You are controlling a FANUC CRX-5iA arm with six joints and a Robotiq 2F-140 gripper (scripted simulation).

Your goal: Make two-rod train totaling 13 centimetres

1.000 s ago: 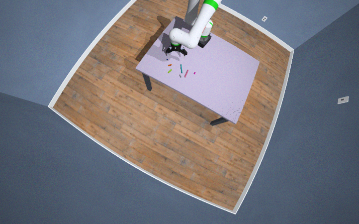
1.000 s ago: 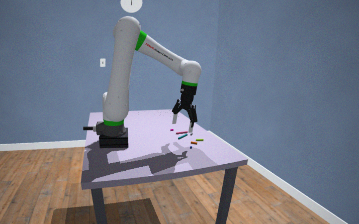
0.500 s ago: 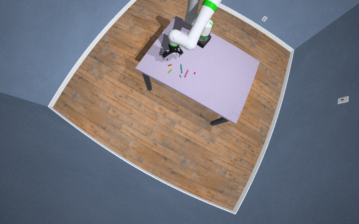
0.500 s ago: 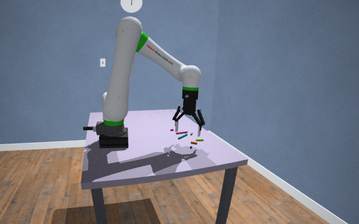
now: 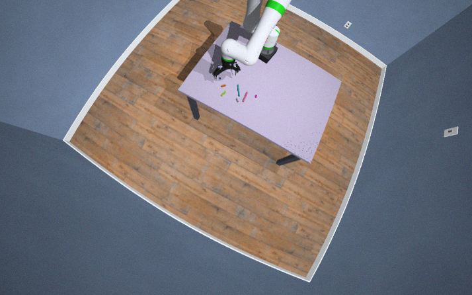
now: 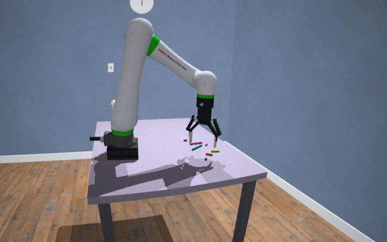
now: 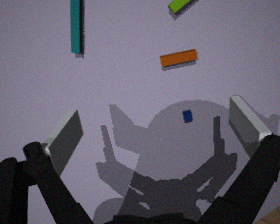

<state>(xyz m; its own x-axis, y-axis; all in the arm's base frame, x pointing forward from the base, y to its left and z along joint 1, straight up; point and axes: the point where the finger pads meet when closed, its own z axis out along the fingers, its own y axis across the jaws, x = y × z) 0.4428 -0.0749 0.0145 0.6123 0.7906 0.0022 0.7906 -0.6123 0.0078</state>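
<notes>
My gripper (image 5: 225, 75) (image 6: 202, 144) (image 7: 152, 116) is open and empty, pointing down above the table. The blue rod (image 5: 219, 78) (image 6: 206, 159) (image 7: 187, 116) lies in its shadow, right of centre between the fingers in the wrist view. The orange rod (image 5: 223, 85) (image 6: 208, 154) (image 7: 178, 58) lies beyond it, then the lime rod (image 5: 223, 93) (image 6: 215, 151) (image 7: 180, 5). The turquoise rod (image 5: 238, 90) (image 6: 197, 147) (image 7: 76, 27) lies apart, near the pink rod (image 5: 244, 96) (image 6: 195, 143). The grey rod (image 5: 236, 99) (image 6: 206, 145) and magenta rod (image 5: 256, 96) (image 6: 185, 140) lie on either side of the pink one. No rods touch.
The lilac table (image 5: 285, 95) (image 6: 159, 135) carries all the rods. The arm's base (image 5: 268, 53) (image 6: 122, 152) stands on it, well away from the rods. The arm casts a shadow across the tabletop around the blue rod.
</notes>
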